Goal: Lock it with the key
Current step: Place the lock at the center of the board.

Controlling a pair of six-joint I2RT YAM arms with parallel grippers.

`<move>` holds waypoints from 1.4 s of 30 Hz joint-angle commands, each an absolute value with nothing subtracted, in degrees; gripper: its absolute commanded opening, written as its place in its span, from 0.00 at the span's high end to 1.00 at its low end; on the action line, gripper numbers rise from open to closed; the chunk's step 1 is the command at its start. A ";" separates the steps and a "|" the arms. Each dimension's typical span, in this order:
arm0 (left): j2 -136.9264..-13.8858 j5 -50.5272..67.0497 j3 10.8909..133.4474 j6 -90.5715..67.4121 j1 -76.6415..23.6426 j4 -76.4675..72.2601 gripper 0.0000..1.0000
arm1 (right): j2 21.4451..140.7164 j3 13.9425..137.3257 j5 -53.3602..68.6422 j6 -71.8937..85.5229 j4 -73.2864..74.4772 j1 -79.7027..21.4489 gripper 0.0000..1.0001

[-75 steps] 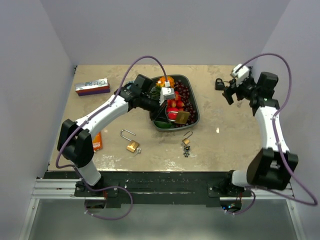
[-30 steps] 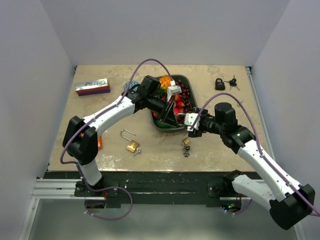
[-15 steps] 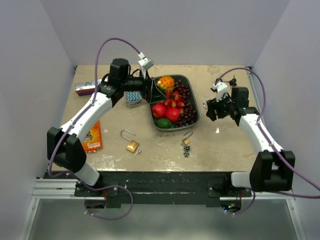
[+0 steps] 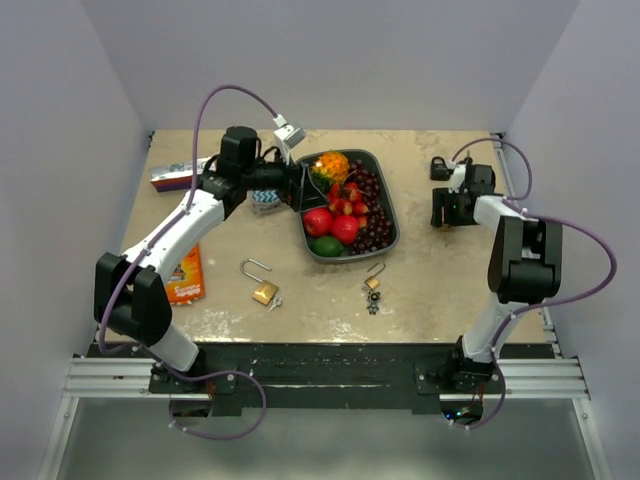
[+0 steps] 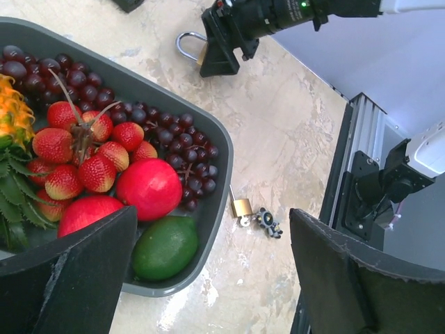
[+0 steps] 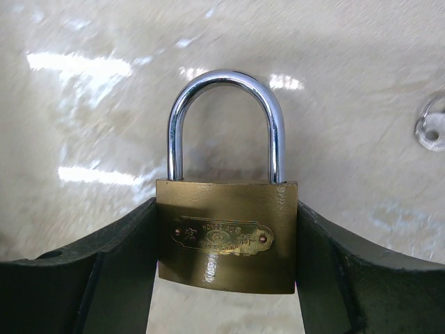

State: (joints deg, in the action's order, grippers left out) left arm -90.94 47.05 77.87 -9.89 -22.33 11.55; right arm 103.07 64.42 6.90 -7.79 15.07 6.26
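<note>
My right gripper (image 6: 226,209) is shut on a brass padlock (image 6: 224,243), pinching its body from both sides; the steel shackle is closed. In the top view this gripper (image 4: 443,208) sits at the table's right, just in front of a black padlock (image 4: 437,166). My left gripper (image 4: 303,185) hangs open over the left rim of the fruit tray (image 4: 396,232), nothing between its fingers (image 5: 76,278). A small brass padlock (image 5: 242,207) with a key and dark fob (image 5: 268,223) lies in front of the tray. A key ring (image 6: 431,129) lies right of the held padlock.
A larger brass padlock (image 4: 263,287) with its shackle open lies front left of the tray. An orange packet (image 4: 183,275) and a purple box (image 4: 168,179) sit on the left. A patterned object (image 4: 265,198) lies under the left arm.
The left gripper has opened wide and pulled back from the tray to its left rim. The right arm has carried the brass padlock away from the tray to the right, beside the black padlock.
</note>
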 commanded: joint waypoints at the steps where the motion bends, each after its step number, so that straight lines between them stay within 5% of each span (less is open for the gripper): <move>1: -86.93 46.32 76.29 -9.14 -21.27 9.67 0.05 | 105.46 71.27 5.10 -4.75 6.86 7.47 0.99; 10: -86.31 45.97 74.18 -9.23 -20.57 10.20 0.05 | 113.28 77.69 4.30 -3.52 5.80 7.56 0.90; 23: -87.63 42.89 76.29 -5.98 -19.25 15.46 0.01 | 113.47 76.73 4.92 -2.11 7.65 7.56 0.33; 38: -81.92 43.15 72.34 -9.40 -12.49 12.66 0.01 | 110.13 77.61 5.53 -3.86 9.75 7.47 0.06; 42: -81.29 47.76 73.82 1.77 -7.14 20.71 0.01 | 105.22 77.43 7.73 -6.67 10.72 7.47 0.01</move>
